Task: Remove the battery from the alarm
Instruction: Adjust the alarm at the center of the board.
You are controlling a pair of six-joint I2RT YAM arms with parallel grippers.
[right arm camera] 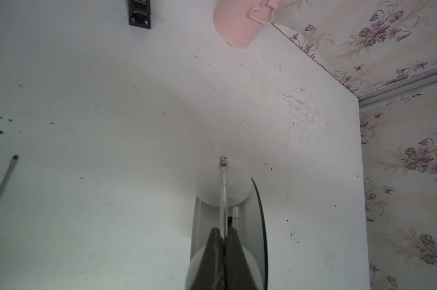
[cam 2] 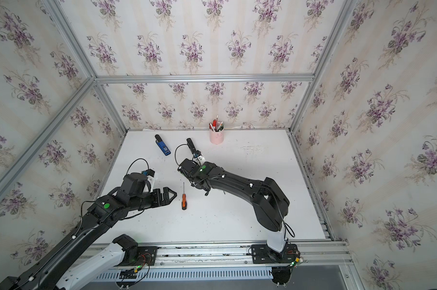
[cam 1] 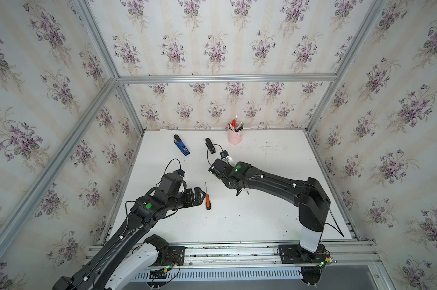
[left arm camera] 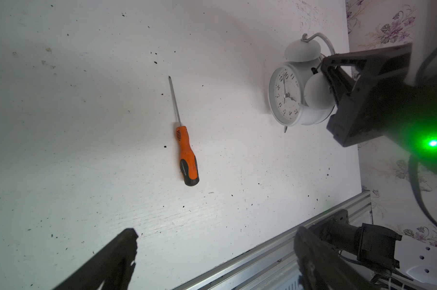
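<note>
I'm steadying the alarm (left arm camera: 285, 98), right tool (right arm camera: 224, 231) clenched on its wire handle (right arm camera: 223, 193), left tool (left arm camera: 216, 232) released and empty; battery hidden, so next I likely need it turned round

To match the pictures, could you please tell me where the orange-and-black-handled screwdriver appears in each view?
A top view: orange-and-black-handled screwdriver just left of centre, lower half.
A top view: screwdriver left of centre, lower half.
Left wrist: screwdriver near centre, whole.
Right wrist: screwdriver at left edge, mostly shaft.
Shared landmark: pink pen cup, in all but the left wrist view.
</note>
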